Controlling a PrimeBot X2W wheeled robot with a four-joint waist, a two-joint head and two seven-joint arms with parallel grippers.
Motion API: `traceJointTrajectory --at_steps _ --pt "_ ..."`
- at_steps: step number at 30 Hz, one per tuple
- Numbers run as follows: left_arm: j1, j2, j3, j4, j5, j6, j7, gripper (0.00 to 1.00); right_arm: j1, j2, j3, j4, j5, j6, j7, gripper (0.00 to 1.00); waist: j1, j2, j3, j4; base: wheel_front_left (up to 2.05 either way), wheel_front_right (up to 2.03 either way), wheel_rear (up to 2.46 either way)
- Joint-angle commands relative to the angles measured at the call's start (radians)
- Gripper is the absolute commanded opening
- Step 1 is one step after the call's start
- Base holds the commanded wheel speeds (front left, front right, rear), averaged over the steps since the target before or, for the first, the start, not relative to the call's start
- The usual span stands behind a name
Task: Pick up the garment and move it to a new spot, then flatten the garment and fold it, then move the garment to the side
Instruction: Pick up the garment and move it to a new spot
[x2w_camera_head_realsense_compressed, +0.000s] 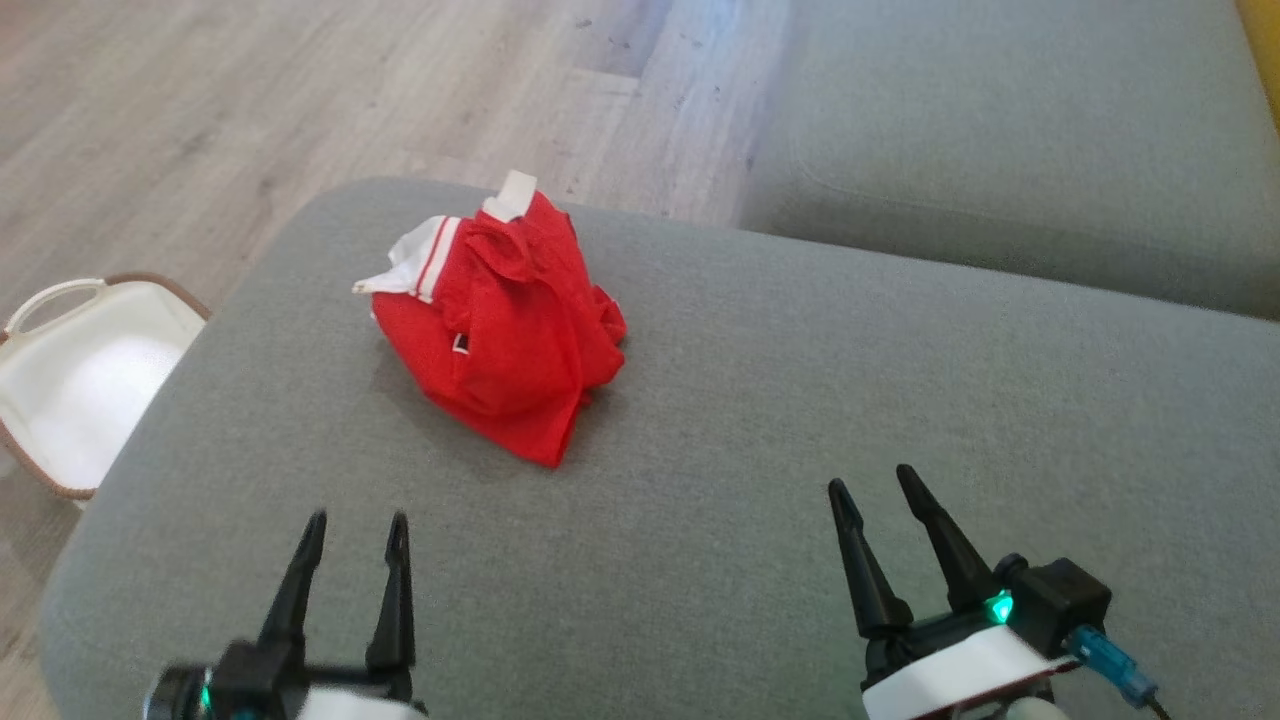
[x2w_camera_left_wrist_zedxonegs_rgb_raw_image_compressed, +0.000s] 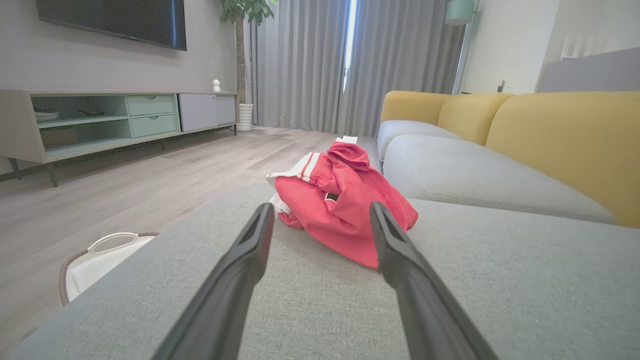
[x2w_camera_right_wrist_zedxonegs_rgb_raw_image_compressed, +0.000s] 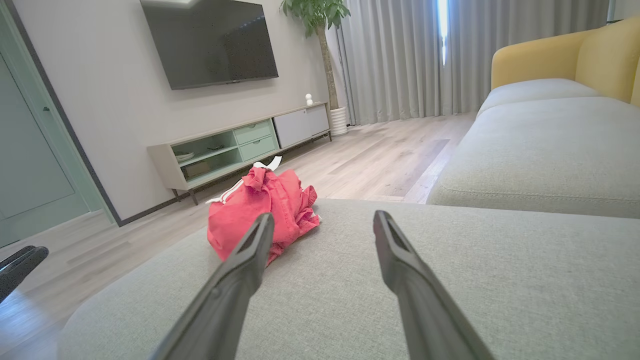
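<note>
Just inside cushion's (x2w_camera_head_realsense_compressed: 800, 450) far edge: garment (x2w_camera_head_realsense_compressed: 500, 330)

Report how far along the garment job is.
Done: nothing; the red garment lies crumpled on the grey cushion. In hand: nothing; the left gripper and right gripper are open and empty, short of it. Left: picking it up, moving it, flattening, folding, setting aside.

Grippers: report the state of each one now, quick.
Left gripper: open, empty, short of the red garment.
Right gripper: open, empty, over the grey cushion.
</note>
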Motion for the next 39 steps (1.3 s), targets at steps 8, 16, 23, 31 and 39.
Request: traceJointTrajectory --at_steps 8,16,23,31,39 --pt "-0.468 0.161 -0.072 0.110 0.048 -0.054 0.107 1.00 -0.067 -0.007 -0.008 -0.036 -0.025 -0.001 -0.011 1.00 0.0001 -0.0001 0.114 -0.088 0.00 0.00 0.00" --pt "-0.878 0.317 -0.290 0.342 -0.126 -0.059 0.429 1.00 -0.146 -0.007 -0.010 -0.055 -0.046 -0.001 -0.011 1.00 0.0001 -0.0001 0.251 -0.193 0.00 0.00 0.00" --pt "-1.026 0.408 -0.365 0.493 -0.238 -0.059 0.593 1.00 -0.183 -0.007 -0.015 -0.064 -0.033 -0.001 -0.011 1.00 0.0001 -0.0001 0.317 -0.275 0.00 0.00 0.00" --pt "-1.064 0.429 -0.376 0.636 -0.238 -0.034 0.637 0.76 -0.194 -0.007 -0.015 -0.063 -0.025 -0.001 -0.011 1.00 0.0001 -0.0001 0.327 -0.315 0.00 0.00 0.00" --pt "-1.084 0.420 -0.377 0.657 -0.236 -0.021 0.532 0.00 -0.179 -0.007 -0.017 -0.046 -0.022 -0.001 -0.011 1.00 0.0001 -0.0001 0.278 -0.309 0.00 0.00 0.00"
